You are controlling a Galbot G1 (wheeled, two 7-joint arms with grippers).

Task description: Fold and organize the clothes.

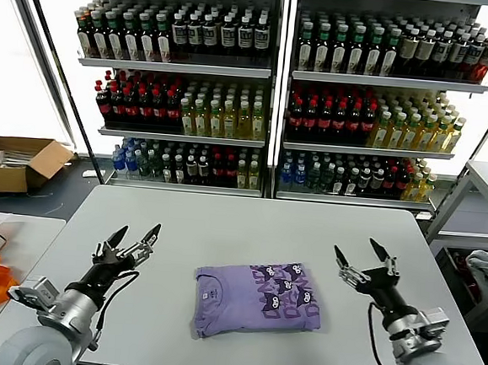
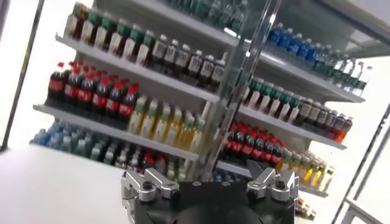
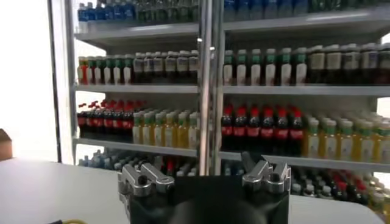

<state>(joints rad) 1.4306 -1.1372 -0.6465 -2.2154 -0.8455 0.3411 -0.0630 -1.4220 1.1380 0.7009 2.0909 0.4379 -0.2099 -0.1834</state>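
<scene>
Your left gripper (image 1: 137, 235) hovers over the smooth pale table (image 1: 250, 217), its pointed dark fingers spread and holding nothing. Just to its right, between both tools, lies the lavender T-shirt (image 1: 256, 299): soft cotton folded into a neat rectangle, dark cartoon print upward. To the shirt's right, your right gripper (image 1: 359, 252) hovers, fingers likewise spread.
</scene>
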